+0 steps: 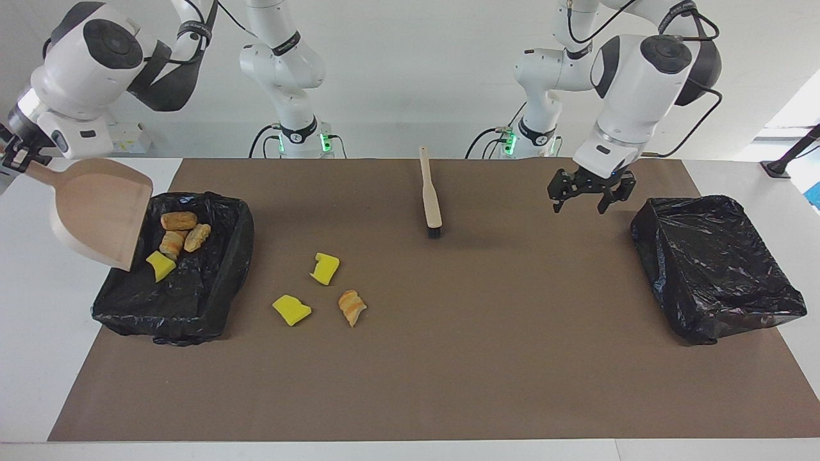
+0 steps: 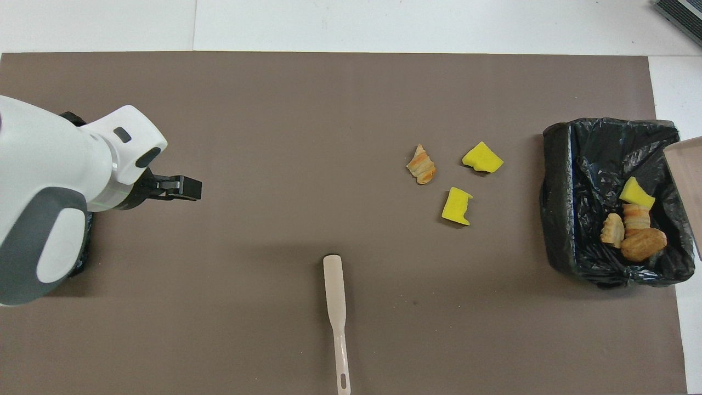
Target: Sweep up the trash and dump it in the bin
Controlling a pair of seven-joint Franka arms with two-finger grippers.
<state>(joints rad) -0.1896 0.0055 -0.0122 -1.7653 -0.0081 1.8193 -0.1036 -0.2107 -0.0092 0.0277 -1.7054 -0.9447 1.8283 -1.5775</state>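
Brown mat [image 1: 448, 358]: trash [image 1: 320, 291] well apart from L gripper [image 1: 590, 198].

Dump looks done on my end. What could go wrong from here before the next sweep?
Three scraps, two yellow sponge chunks and a golden pastry piece, lie beside the black-lined bin; a careless sweep could scatter them. The beige dustpan, held by the right gripper, hangs tilted over the bin and might snag its liner. The left gripper is open, away from the beige brush.

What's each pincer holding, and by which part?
Right pincer: dustpan, by its handle end, tilted over the bin. Left pincer: open, holding nothing; brush lies on the table.
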